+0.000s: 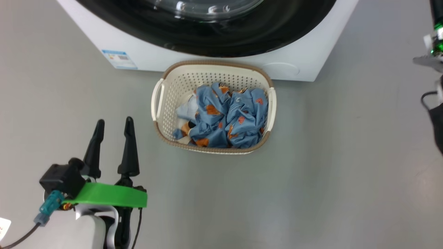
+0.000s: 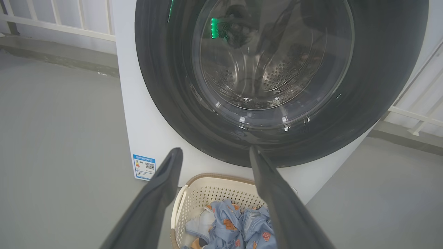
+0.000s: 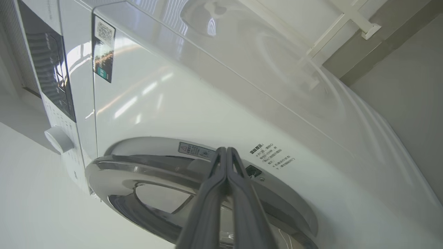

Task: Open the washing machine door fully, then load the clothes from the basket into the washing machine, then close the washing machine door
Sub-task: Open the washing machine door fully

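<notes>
Two long dark fingers of our left tool (image 1: 114, 120) stand spread wide with nothing between them. They are high over the grey floor (image 1: 311, 180), left of the basket (image 1: 207, 76) and a little nearer to us than it, clear of its left handle. The basket sits upright on the floor, cream and perforated with a brown woven-look rim. The clothes (image 1: 225, 117) lie heaped inside it, toward its right and near side: crumpled light-blue fabric with small orange figures and a white piece at the left. Just behind the basket, almost touching its far rim, rises the white front of the washing machine (image 1: 308, 48), with a small blue label sticker (image 1: 119, 59) low on the panel, beyond and left of the basket. Above the basket the washing machine door (image 2: 166, 90), a glossy black ring, looks shut against that front in the left wrist view. Through its bulging glass window (image 2: 242, 114) we see the steel perforated drum (image 2: 280, 74). Well above the basket, up at the door's edge, our right tool (image 3: 226, 149) has its two fingers pressed together and pinching nothing. Their tips lie by the chrome rim (image 3: 138, 167), close to a small warning label; we cannot tell whether they touch the machine. Beyond that are a dark control panel (image 3: 52, 69) and a white knob (image 3: 59, 138).
</notes>
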Available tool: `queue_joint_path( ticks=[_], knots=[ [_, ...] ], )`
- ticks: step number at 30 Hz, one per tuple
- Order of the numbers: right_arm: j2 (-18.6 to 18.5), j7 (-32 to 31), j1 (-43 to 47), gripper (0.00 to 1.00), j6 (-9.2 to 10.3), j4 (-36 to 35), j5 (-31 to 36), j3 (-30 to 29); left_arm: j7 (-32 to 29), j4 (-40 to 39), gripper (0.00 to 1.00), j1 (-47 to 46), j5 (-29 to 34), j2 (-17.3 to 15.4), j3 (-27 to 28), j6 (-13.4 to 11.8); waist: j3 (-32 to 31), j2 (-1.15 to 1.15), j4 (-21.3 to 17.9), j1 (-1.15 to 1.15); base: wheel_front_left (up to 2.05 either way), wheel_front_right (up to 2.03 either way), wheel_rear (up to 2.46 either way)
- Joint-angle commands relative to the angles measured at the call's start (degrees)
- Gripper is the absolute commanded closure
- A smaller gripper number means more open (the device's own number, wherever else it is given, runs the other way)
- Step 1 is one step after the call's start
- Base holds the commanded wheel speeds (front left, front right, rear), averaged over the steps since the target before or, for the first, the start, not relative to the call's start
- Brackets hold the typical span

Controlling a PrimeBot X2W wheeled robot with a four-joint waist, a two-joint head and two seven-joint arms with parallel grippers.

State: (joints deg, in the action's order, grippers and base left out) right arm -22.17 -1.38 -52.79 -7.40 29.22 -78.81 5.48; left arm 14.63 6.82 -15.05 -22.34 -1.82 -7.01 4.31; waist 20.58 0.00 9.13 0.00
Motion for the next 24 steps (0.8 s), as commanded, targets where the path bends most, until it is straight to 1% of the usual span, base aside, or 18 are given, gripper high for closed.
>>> queue_joint_path(
  ticks=[1, 8, 9, 12, 17, 21, 24],
  knots=[
    [-0.73, -2.35, -2.27, 1.0, -0.09, 0.07, -2.24, 0.41, 0.37, -1.78, 0.0, -1.75, -0.56, -1.06, 1.47, 0.09, 1.44, 0.0, 1.33, 0.0, 0.0, 0.0, 0.0],
    [-0.76, -10.59, -8.02, 1.0, -0.09, 5.38, -7.67, 1.1, 0.37, -1.9, 0.0, -2.45, -0.99, -1.06, 1.79, 0.02, 3.38, 0.0, 2.29, 0.0, 0.0, 0.0, 0.0],
    [-0.76, -10.59, -8.02, 1.0, -0.09, 5.38, -7.67, 1.1, 0.37, -1.9, 0.0, -2.45, -0.99, -1.06, 1.79, 0.02, 3.38, 0.0, 2.29, 0.0, 0.0, 0.0, 0.0],
    [-0.75, -13.53, -10.74, 1.0, -0.09, 6.84, -9.08, 1.34, 0.37, -1.96, 0.0, -2.91, -1.61, -1.06, 1.56, -0.09, 4.37, 0.0, 2.6, 0.0, 0.0, 0.0, 0.0],
    [-0.78, -15.77, -14.85, 1.0, -0.09, 10.49, -8.72, 2.57, 0.37, -1.74, 0.0, -3.33, -2.35, -1.06, 1.07, -0.25, 5.22, 0.0, 3.0, 0.0, 0.0, 0.0, 0.0],
    [-0.78, -17.76, -17.82, 1.0, -0.09, 12.04, -7.75, 4.23, 0.37, -1.69, 0.0, -3.72, -2.76, -1.06, 0.96, -0.37, 5.99, 0.0, 3.43, 0.0, 0.0, 0.0, 0.0],
    [-0.8, -18.09, -19.63, 1.0, -0.09, 13.0, -7.26, 4.76, 0.37, -1.45, 0.0, -3.79, -3.24, -1.06, 0.76, -0.44, 6.28, 0.0, 3.87, 0.0, 0.0, 0.0, 0.0]
  ],
)
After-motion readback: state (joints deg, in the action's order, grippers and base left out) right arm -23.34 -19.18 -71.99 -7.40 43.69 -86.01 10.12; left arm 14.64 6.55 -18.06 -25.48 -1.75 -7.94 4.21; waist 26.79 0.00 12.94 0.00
